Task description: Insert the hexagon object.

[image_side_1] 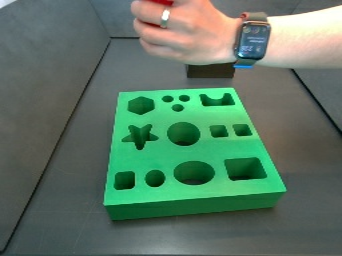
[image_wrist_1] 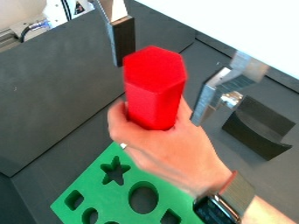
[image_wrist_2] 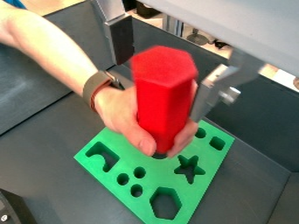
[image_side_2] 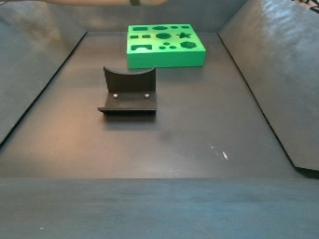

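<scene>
Hand [image_wrist_1: 170,149] holds hexagon object [image_wrist_1: 153,87] upright between gripper [image_wrist_1: 176,83] fingers above green board [image_side_1: 187,150]; gripper spread, not clamping. Looks rigid, light, matte foam; grip opposite flat faces mid-length.

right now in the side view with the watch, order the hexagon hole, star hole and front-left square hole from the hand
1. hexagon hole, back left of the board.
2. star hole, left middle.
3. square hole, front left corner.
The hand holds the hexagon between the gripper fingers.
</scene>
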